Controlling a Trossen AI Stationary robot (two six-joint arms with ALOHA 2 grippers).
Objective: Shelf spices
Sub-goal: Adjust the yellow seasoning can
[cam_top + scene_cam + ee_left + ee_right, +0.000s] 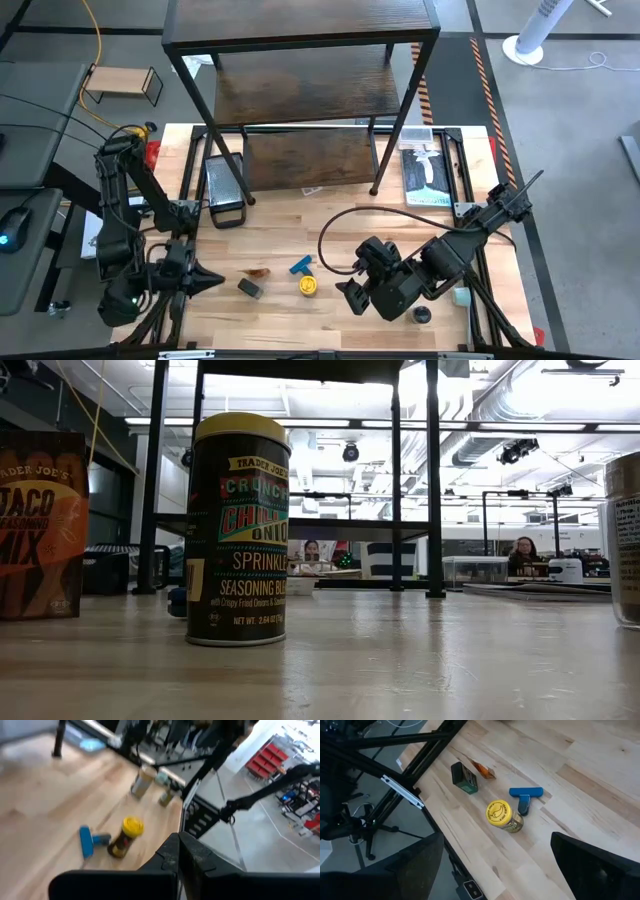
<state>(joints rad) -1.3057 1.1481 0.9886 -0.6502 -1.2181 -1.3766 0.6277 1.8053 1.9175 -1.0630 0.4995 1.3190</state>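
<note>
Right hand [352,296] gapes wide, empty, near yellow-lidded jar [308,286]; left hand [212,281] closed, empty

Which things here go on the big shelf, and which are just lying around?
For the job: yellow-lidded jar, small dark grey box, reddish-brown packet, black-lidded jar, tan-lidded jar, the shelf.

Just lying about: blue T-shaped piece, small light-wood rack.
</note>
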